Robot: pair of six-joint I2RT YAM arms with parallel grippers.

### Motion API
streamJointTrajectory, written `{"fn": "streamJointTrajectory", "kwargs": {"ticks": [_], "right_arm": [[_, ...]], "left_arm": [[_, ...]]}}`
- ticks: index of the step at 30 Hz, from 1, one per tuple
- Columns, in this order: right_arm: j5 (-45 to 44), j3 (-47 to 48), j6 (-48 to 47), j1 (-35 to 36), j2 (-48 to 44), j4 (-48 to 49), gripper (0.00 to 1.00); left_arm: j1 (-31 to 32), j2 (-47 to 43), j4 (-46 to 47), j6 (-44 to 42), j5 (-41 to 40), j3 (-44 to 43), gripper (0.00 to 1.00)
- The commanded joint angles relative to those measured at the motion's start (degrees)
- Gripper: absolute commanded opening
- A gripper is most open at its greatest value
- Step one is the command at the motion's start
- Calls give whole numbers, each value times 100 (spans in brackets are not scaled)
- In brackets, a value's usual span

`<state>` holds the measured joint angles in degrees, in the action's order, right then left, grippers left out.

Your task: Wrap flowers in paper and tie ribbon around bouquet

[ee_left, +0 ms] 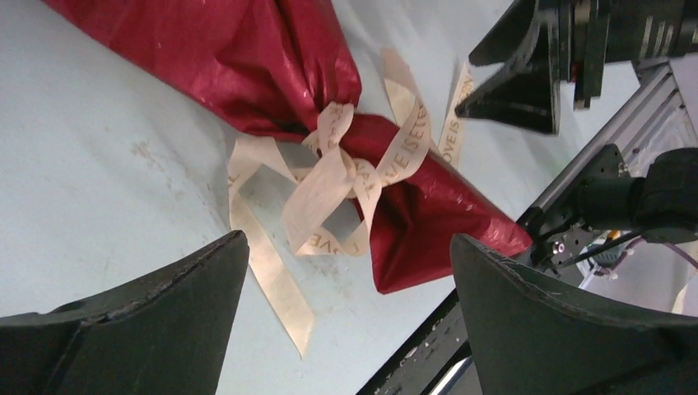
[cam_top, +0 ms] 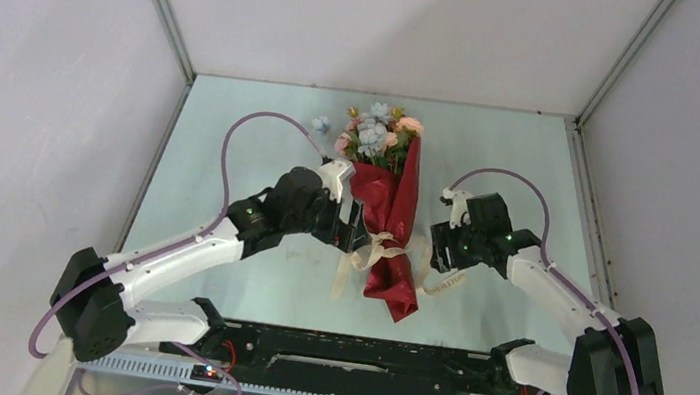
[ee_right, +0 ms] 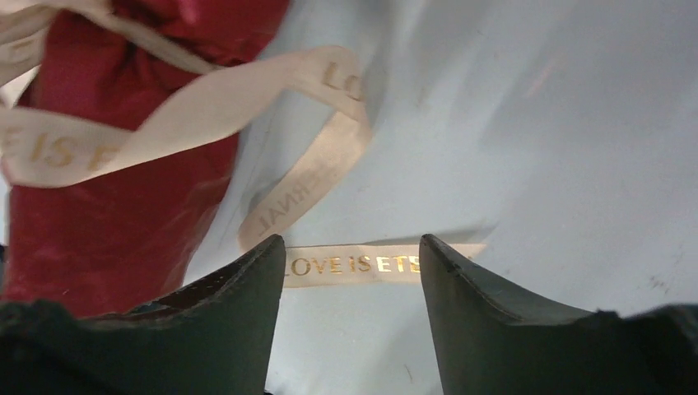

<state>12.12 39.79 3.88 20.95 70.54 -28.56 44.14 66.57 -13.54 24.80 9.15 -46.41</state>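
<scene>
A: Start nearest. What's at the front edge?

B: A black rail runs along the near edge of the bench, between the arm bases. The foot of the red paper stops short of it.

A: And the grippers?

B: The left gripper is just beside the bundle's left flank. Its fingers are spread wide with nothing between them. The right gripper is near the right flank, apart from the paper. It is parted less widely and also holds nothing. A tail of the ribbon lies flat on the bench past its fingertips.

A: What holds what?

B: The paper is rolled round the flowers and lies lengthwise down the middle of the bench. Pink and pale blue heads stick out of its far, wide mouth. The ribbon is knotted round the pinched waist, and the paper flares again below that. Loops and tails trail to both sides.

A: Does one camera show what another doesn't?

B: The wrist views read gold lettering on the ribbon, "LOVE IS" and parts of "ETERNAL". Overhead shows lettering too, on the right-hand tail. Only overhead shows the flower heads, and one loose blue bloom on the bench just left of them. The left wrist view also catches the right gripper beyond the knot.

A: Room to move?

B: Bench surface shows outside both arms, out to the walls. The flower heads lie near the far edge.
</scene>
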Motion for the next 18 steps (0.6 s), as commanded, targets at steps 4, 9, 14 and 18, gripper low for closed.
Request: {"fn": "streamJointTrajectory", "kwargs": {"ticks": [4,9,14,18], "right_arm": [[762,181,-2340,773,-732,1010,69],[1851,323,-4039,726,-423,1041,67],[2906,614,-4710,376,51,757,62],[3182,750,-4905,319,367,694,59]], "left_arm": [[-178,979,-147,-479,256,-1052,99],[-224,1805,-441,-743,679,-1708,80],[-236,2442,-585,-882,841,-1972,64],[-245,2804,-606,-879,977,-2156,56]]}}
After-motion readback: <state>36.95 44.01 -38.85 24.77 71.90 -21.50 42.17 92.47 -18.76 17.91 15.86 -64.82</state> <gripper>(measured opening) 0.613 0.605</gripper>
